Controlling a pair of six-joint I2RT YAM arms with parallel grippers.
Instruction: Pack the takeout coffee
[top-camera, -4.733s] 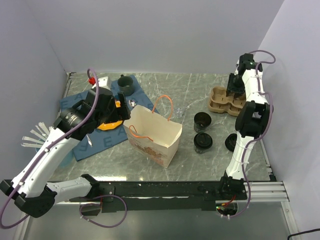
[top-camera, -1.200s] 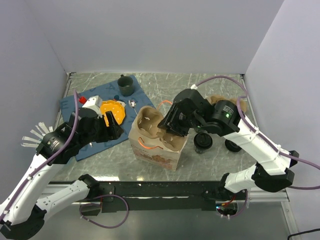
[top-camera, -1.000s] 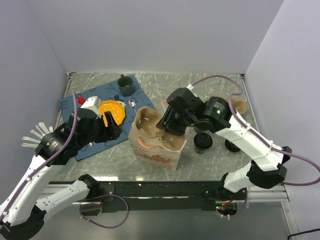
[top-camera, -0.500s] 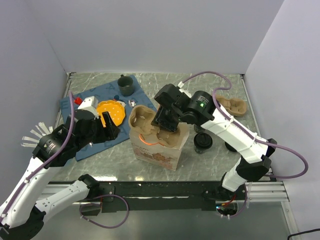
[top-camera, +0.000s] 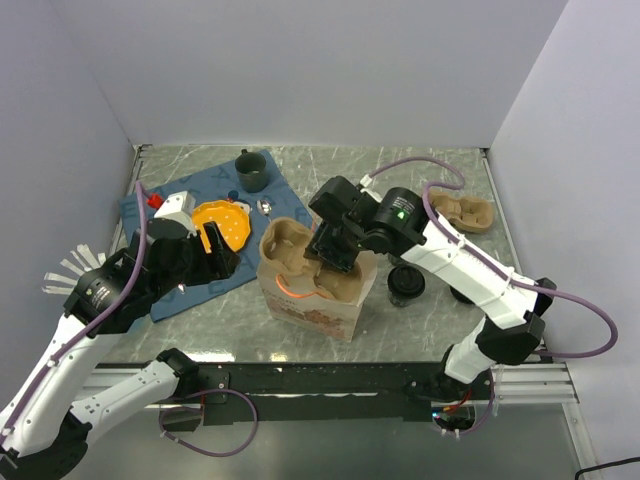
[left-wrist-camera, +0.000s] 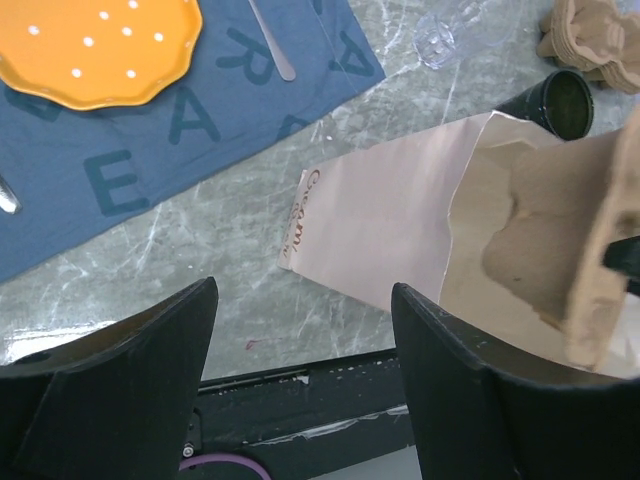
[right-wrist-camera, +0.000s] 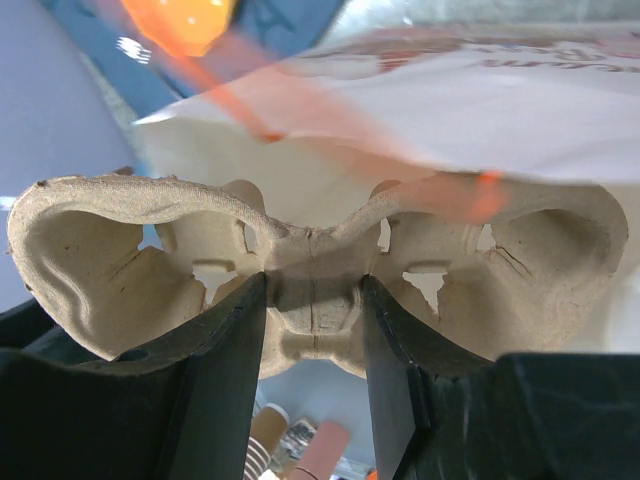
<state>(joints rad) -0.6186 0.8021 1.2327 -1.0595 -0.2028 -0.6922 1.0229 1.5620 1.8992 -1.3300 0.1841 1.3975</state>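
From above, the right gripper (top-camera: 325, 258) is clamped on the brown pulp tray (top-camera: 285, 243). The tray stands tilted in the mouth of the paper bag (top-camera: 318, 305) directly below the gripper, with one well sticking out past the bag's rim on the side facing the other arm. In front of this gripper's forearm a dark cup (top-camera: 407, 283) stands on the table (top-camera: 400, 170), and another dark round piece beside the cup is half hidden by the arm. A second tray (top-camera: 463, 212) lies further off, past the cup. The left gripper (top-camera: 220, 255) hovers just beside the bag with its jaws spread and nothing between them. Under and beyond it lie an orange plate (top-camera: 222, 222) on a blue mat (top-camera: 165, 292), with a green mug (top-camera: 252, 170) at the mat's far end.

In the left wrist view, both fingers (left-wrist-camera: 120, 380) frame bare table. The bag's pale wall rises ahead of them and toward the right finger, standing between them and the tray edge inside. A spoon (left-wrist-camera: 272, 50) lies on the mat past the left finger.

In the right wrist view, the fingers (right-wrist-camera: 215, 370) pinch the tray's central ridge, one well to each side. The bag wall and a blurred orange handle (right-wrist-camera: 330, 135) lie close beyond.
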